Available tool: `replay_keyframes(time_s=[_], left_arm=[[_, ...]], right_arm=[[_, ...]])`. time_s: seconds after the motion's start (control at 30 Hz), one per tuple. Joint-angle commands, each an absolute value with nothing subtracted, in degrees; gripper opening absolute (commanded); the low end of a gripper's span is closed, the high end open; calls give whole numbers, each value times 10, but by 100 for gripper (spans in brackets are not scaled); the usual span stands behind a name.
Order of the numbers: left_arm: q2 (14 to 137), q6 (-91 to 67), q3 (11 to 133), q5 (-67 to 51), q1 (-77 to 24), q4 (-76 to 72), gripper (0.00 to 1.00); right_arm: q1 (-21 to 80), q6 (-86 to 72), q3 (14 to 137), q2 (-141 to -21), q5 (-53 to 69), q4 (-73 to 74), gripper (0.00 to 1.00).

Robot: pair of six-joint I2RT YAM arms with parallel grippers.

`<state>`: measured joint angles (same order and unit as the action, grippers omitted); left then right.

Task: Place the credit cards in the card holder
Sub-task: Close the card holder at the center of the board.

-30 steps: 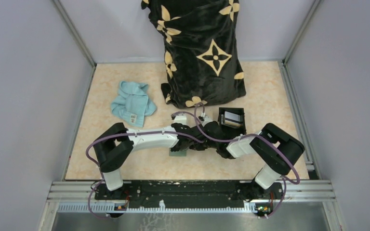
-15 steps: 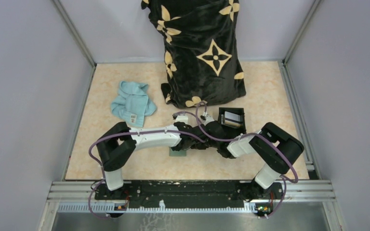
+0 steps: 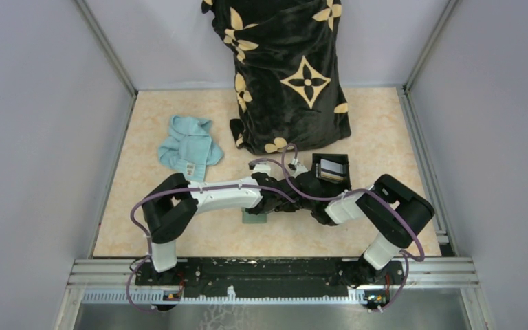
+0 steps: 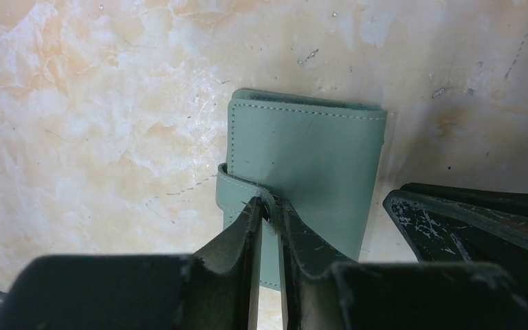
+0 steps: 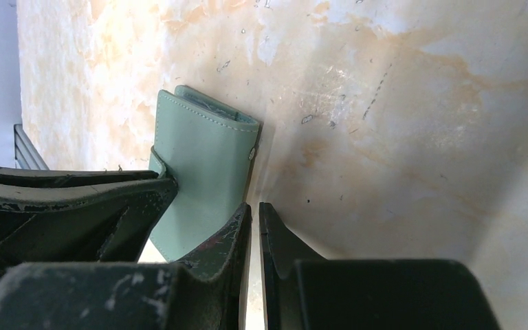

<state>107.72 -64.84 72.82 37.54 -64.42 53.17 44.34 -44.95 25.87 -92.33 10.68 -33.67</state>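
Marbled beige tabletop (image 3: pixel 179 237) carries everything, with a big black gold-flowered blanket (image 3: pixel 289 75) heaped at the back and a light blue cloth (image 3: pixel 189 148) crumpled at the left. Both arms reach in to the middle, where the sage-green card holder (image 4: pixel 309 151) lies flat and folded shut. It is apart from the black box (image 3: pixel 346 172) farther back, in which the credit cards (image 3: pixel 330 167) sit. The step in hand looks to be opening the holder. The left gripper (image 4: pixel 269 206) is pinched on the closing strap (image 4: pixel 237 189) that wraps round the holder's edge, its jaws all but together with the strap's tip between them. The right gripper (image 5: pixel 254 210) has its jaws drawn to a narrow slit with only bare table showing through. One of its fingers lies over the holder's opposite edge, and it seems to hold nothing. To do this well, I would press that right finger down on the body as an anchor. The left gripper can then peel the strap up and away from its fastening, pulling along the strap's length so the soft material does not slip out. The risk is that the whole holder lifts or slides instead of unfastening.
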Motion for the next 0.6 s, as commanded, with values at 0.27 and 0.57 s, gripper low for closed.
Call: replay_keyframes(time_s=[0.27,0.57], left_arm=[[1123,-661,787,385,-665,485,20],[1137,-657,805,379,-666,484,20]], right_arm=[[478,-429,263,-932,106,-333,10],[475,-429,257,-934,108,-339,10]])
